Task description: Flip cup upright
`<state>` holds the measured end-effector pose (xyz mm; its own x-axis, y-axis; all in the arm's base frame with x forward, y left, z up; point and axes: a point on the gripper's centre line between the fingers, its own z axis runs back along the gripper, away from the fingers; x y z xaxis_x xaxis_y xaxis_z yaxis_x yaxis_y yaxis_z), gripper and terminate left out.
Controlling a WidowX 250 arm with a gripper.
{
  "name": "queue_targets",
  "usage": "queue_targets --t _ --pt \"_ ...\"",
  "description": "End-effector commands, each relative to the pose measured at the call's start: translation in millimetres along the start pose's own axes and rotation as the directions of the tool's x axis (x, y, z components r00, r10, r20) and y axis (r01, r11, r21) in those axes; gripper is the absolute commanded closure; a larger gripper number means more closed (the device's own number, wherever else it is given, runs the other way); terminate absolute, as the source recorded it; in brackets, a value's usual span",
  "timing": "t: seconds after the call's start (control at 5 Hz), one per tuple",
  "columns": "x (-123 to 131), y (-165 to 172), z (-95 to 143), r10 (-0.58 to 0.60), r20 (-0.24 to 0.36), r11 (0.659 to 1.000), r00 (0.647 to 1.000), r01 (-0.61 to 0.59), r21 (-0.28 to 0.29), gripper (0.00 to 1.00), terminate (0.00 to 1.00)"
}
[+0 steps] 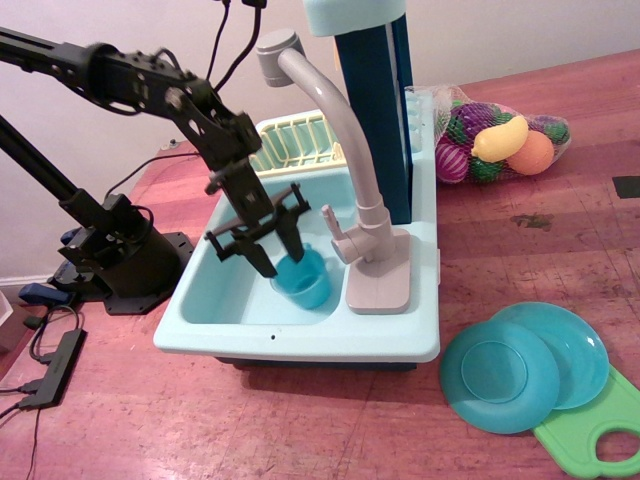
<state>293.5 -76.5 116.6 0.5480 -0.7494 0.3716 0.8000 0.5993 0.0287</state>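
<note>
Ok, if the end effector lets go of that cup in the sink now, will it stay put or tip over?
The cup looks like thin rigid plastic, so probably light and easily nudged. It sits mouth-up in the sink, narrowing toward its base, so a bump from the end effector could tip it. Once on its side it would likely roll.

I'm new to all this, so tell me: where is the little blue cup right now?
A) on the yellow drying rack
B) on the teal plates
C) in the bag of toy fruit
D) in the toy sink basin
D: the cup sits mouth-up in the sink basin, below the gripper.
</note>
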Motion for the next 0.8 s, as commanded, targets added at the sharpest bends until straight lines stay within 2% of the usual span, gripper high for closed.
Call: queue_targets --t 0.0,0.2,0.4,0.6 --pt "7 15 29 -0.046 0.019 0.995 0.999 0.044 0.084 0.0 0.0" --pt "9 22 54 -0.067 -0.012 0.992 0.998 0.067 0.106 0.0 0.0" --pt "9 29 81 -0.054 0.025 0.986 0.998 0.05 0.16 0.0 0.0" --pt "9 29 81 -0.054 0.025 0.986 0.998 0.05 0.16 0.0 0.0"
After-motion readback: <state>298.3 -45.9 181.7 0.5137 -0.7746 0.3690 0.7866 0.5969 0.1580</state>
